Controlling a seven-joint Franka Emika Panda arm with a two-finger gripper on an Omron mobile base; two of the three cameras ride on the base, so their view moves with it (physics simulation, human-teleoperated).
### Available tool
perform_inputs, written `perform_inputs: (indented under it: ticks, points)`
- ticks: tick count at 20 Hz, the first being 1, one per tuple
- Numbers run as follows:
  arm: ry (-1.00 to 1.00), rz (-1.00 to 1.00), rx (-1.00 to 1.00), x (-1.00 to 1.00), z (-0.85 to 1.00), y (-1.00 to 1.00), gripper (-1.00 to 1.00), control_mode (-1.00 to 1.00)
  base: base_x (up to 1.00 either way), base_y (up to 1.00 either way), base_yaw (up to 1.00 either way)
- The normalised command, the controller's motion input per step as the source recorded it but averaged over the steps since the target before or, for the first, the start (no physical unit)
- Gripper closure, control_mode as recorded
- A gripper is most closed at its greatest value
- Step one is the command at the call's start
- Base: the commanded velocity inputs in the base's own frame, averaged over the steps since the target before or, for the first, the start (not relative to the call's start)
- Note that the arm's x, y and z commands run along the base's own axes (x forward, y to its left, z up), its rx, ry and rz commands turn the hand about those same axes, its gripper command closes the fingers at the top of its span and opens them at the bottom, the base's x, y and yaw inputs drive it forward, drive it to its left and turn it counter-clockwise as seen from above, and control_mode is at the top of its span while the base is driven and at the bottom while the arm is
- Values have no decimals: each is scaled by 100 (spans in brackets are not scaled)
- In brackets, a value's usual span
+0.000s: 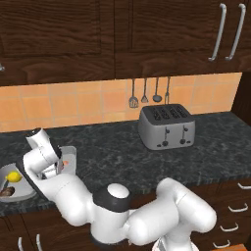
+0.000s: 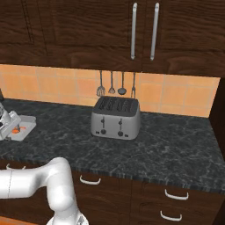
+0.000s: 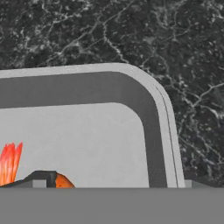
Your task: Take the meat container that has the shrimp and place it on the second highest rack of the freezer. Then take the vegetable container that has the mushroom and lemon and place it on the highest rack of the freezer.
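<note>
Left base view: dark speckled counter (image 1: 147, 157) under dark wooden cabinets (image 1: 122, 34), orange tiled backsplash (image 1: 73, 103) between. Silver four-slot toaster (image 1: 166, 127) standing mid-counter, four utensils (image 1: 149, 93) hanging on the tiles just above it. White arm rising from lower right, reaching left across the counter edge. Gripper (image 1: 58, 165) pointed down over a grey meat container (image 1: 71, 159) near the front left of the counter, a spot of orange shrimp (image 1: 67, 162) showing beside the hand. Fingers mostly masked by the hand here. Second grey tray, the vegetable container (image 1: 17, 191), at far left edge, just beside the first; bright lemon (image 1: 14, 176) and dark brown mushroom (image 1: 7, 191) lying in it, near one another.

Right base view: same toaster (image 2: 116, 117) and hanging utensils (image 2: 116, 85). Meat container (image 2: 24, 127) at far left on the counter, shrimp (image 2: 17, 129) inside, hand (image 2: 5, 123) directly over its left part.

Hand view: rounded corner of the meat container (image 3: 151, 131) with pale floor and grey wall, black marbled counter (image 3: 175, 43) beyond. Orange-red shrimp (image 3: 11, 162) at lower left on the tray floor. Finger tips spread fully wide, the tray's side wall between them, no grip on tray or shrimp.
</note>
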Motion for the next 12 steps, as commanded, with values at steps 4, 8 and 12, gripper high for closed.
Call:
perform_inputs:
  ticks: [4,8,12]
  points:
    - [7,0,0,0,-40,0,-100,-100,0,0,0]
    - [1,0,0,0,-13,0,-100,-100,0,0,0]
    - [3,0,0,-31,-8,0,-100,-100,0,0,0]
